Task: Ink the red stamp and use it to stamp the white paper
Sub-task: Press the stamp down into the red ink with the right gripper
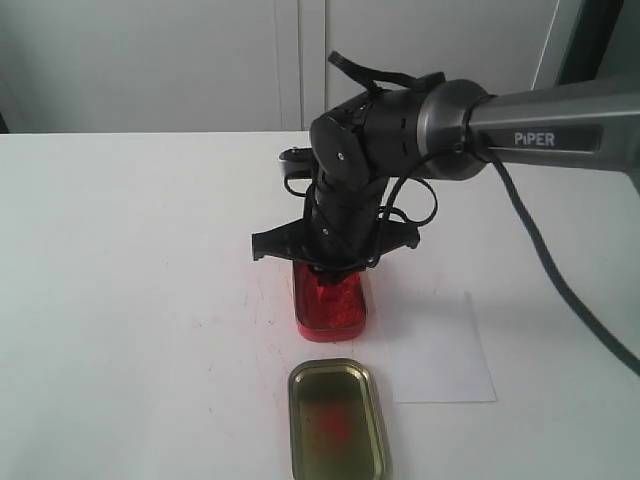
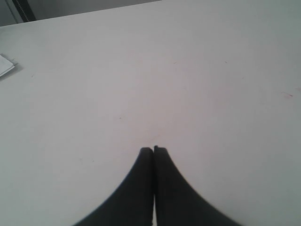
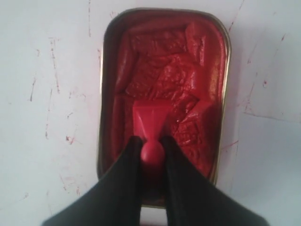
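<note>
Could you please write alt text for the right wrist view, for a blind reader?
Two black fingers of the right gripper pinch the handle of the red stamp, its square base down on the red ink paste in an open tin. The tin sits on a white table with red smudges, white paper at one side.

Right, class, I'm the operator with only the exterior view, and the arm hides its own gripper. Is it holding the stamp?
Observer: Yes, the right gripper is shut on the handle of the stamp.
Operator: Is the base in the ink?
Observer: It looks pressed into the paste inside the tin.
Operator: And the left gripper?
Observer: The left gripper is shut, empty, above the table.
</note>
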{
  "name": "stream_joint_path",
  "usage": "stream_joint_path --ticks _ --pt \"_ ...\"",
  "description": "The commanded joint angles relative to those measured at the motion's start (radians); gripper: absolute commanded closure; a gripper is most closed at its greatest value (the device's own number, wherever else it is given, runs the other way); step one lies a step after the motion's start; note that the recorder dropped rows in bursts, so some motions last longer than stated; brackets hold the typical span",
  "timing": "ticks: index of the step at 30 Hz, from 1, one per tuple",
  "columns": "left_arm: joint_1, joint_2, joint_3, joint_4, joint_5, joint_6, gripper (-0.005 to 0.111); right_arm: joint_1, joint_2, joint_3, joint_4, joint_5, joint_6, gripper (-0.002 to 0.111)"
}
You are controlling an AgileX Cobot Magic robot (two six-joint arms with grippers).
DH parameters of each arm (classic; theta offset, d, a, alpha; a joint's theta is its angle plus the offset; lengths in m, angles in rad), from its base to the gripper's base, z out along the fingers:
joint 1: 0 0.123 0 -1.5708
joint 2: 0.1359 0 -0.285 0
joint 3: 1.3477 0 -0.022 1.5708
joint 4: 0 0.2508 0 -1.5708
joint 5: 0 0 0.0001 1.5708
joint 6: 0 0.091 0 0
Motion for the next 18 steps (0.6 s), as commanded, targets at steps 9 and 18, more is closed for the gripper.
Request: stream_joint_path --ticks 9,18 --pt "0.004 -0.003 0.003 -0.001 0.000 0.003 0.107 -0.006 0.066 -0.115 0.005 0.121 -0.056 0.108" --pt "0.004 -0.003 0.003 -0.001 0.000 0.003 0.107 -0.006 0.111 -0.115 0.005 0.121 -0.078 0.108"
